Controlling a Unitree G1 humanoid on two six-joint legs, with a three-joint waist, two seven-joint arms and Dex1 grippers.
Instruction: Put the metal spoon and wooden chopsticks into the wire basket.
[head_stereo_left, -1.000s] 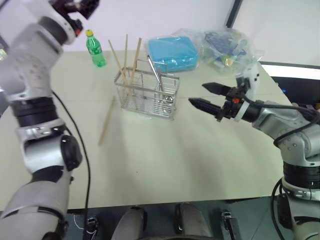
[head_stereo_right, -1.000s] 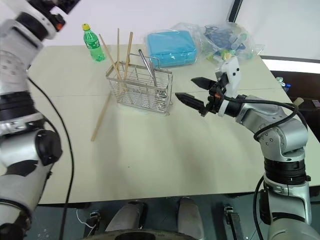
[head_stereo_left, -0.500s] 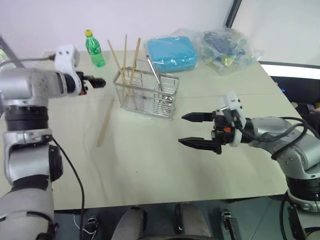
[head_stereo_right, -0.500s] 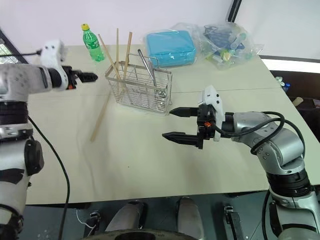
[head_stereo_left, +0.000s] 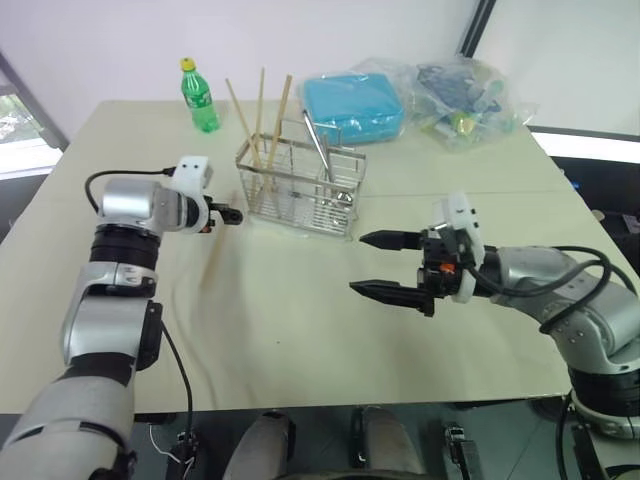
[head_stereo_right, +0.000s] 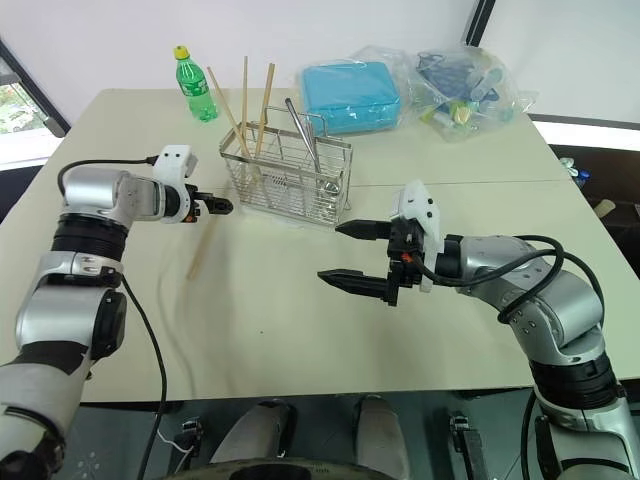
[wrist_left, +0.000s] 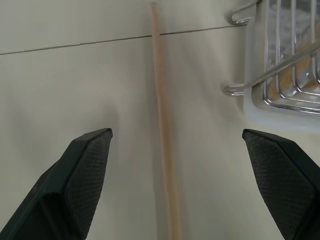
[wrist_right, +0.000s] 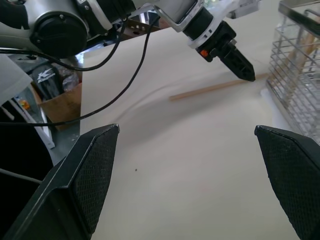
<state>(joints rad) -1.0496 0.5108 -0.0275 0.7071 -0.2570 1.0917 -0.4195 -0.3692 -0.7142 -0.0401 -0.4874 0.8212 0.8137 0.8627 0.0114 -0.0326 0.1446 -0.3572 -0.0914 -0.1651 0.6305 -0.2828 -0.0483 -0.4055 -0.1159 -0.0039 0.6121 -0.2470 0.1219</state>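
Right gripper (head_stereo_left: 385, 266) nearest, over bare desk (head_stereo_left: 300, 340), jaws spread wide, holding nothing, pointing toward robot's left. Left gripper (head_stereo_right: 218, 206) farther, low over desk just beside wire basket (head_stereo_left: 300, 185), jaws wide apart, empty, straddling loose wooden chopstick (wrist_left: 162, 130) lying flat on desk. Basket upright mid-desk; three wooden chopsticks (head_stereo_left: 262, 115) stand in its left part, metal spoon (head_stereo_left: 318, 150) leans in right part. Beyond: green bottle (head_stereo_left: 199, 95), blue box (head_stereo_left: 354, 103), plastic bag (head_stereo_left: 470, 90) at far edge.
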